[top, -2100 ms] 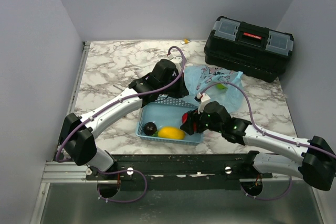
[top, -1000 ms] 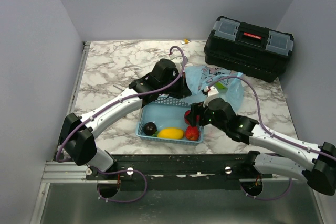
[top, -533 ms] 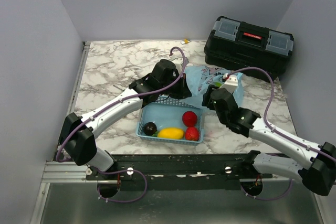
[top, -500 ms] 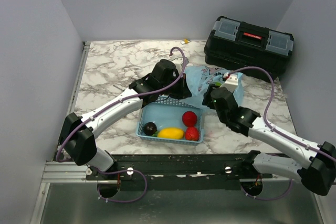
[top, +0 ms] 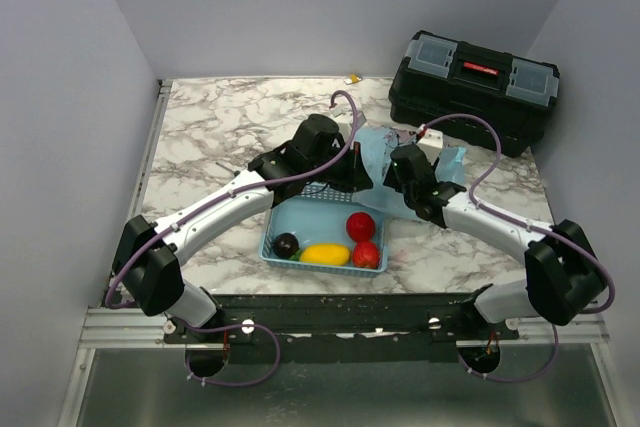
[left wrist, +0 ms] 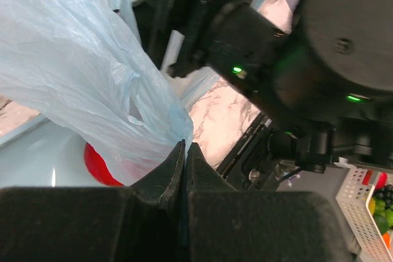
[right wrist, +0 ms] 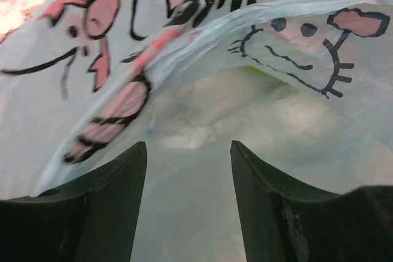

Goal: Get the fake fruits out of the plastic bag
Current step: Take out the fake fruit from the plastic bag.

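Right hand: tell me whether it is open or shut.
The right hand is open: in its wrist view the two fingers stand apart, the plastic bag showing through the gap, nothing clamped between them.

Fixed overhead view, wrist close-ups sharing bag [left wrist: 73, 72]

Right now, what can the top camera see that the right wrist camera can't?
Only the top view shows the blue basket holding a yellow fruit, a red apple, a red strawberry and a dark plum, plus the black toolbox. Only the right wrist view shows the pink cartoon print on the plastic bag up close, with the right gripper open. Both views show the plastic bag.
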`<state>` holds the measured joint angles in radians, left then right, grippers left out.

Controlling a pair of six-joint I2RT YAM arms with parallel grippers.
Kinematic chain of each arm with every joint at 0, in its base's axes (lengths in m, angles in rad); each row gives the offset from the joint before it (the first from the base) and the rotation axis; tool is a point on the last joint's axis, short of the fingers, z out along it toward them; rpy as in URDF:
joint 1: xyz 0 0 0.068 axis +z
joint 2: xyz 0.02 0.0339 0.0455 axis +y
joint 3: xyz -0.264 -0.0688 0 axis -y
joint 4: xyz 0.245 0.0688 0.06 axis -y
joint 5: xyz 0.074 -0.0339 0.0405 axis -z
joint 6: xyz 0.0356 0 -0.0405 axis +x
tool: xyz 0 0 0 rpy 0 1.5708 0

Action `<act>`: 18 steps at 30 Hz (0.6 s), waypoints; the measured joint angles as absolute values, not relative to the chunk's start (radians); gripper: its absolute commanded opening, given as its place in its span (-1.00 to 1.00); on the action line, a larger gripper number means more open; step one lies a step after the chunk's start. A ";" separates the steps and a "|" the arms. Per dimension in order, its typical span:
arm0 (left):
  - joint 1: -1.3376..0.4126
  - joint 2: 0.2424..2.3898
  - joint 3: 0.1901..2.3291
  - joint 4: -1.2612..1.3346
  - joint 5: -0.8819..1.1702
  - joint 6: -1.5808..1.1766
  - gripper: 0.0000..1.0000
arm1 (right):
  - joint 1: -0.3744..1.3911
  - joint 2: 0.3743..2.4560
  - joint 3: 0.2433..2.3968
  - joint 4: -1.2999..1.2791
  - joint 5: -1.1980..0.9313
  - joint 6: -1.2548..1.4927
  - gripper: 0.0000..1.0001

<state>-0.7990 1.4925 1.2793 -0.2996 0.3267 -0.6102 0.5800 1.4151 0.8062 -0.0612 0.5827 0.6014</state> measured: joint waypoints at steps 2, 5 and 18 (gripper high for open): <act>-0.800 1.490 1.283 -0.290 0.332 -0.615 -1.00 | 0.552 1.453 0.807 -0.023 0.576 0.606 0.16; -0.801 1.480 1.283 -0.287 0.334 -0.618 -1.00 | 0.520 1.495 0.806 0.030 0.570 0.612 0.16; -0.801 1.464 1.282 -0.286 0.333 -0.613 -1.00 | 0.384 1.624 0.836 0.150 0.579 0.607 0.29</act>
<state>-0.8005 1.4639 1.2823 -0.2855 0.3328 -0.6128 0.3836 1.6241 0.8360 0.1505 0.5789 0.6071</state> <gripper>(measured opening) 0.006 0.626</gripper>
